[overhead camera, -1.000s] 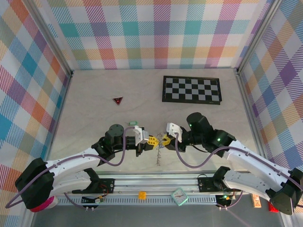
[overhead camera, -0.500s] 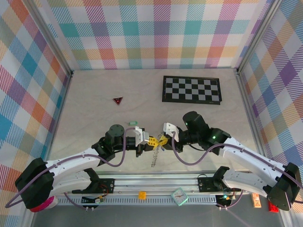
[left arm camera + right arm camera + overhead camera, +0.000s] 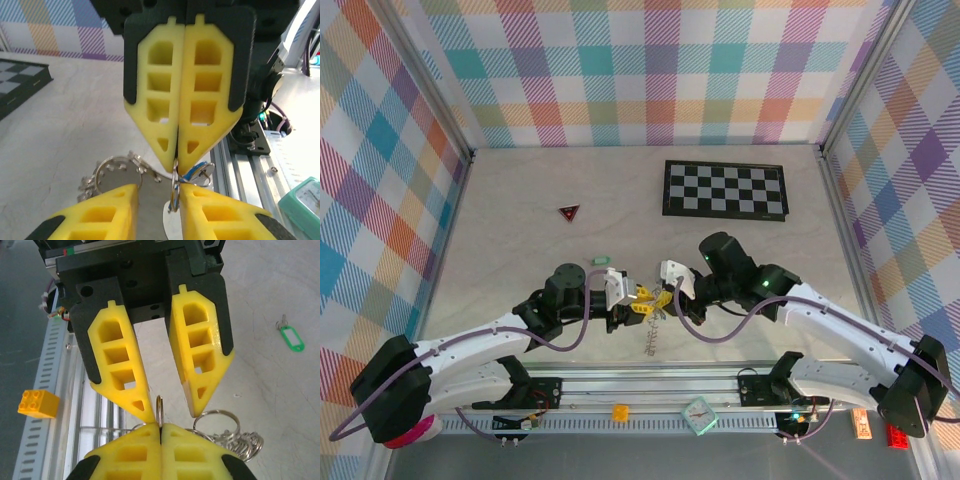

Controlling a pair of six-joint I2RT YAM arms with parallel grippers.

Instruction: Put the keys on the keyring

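Well above the table near its front, my two grippers meet tip to tip. My right gripper (image 3: 161,427) is shut, and the keyring's thin metal ring (image 3: 160,410) stands edge-on in its pinch. My left gripper (image 3: 157,200) is open; the ring (image 3: 174,192) lies against its right finger. The blue-headed key (image 3: 201,172) hangs from that ring. A second loop with the silvery chain (image 3: 116,172) dangles beside it, and the chain (image 3: 650,340) hangs above the table. The green key (image 3: 291,337) tag lies alone on the table, behind the left gripper (image 3: 638,305).
A checkerboard (image 3: 724,189) lies at the back right and a dark red triangle (image 3: 569,212) at the back left. A yellow toy brick (image 3: 37,404) sits on the front rail (image 3: 650,380); a small clock (image 3: 700,415) sits on that rail too.
My right gripper has closed on the ring. My left gripper has opened and let the ring go. Both grippers have shifted slightly down.
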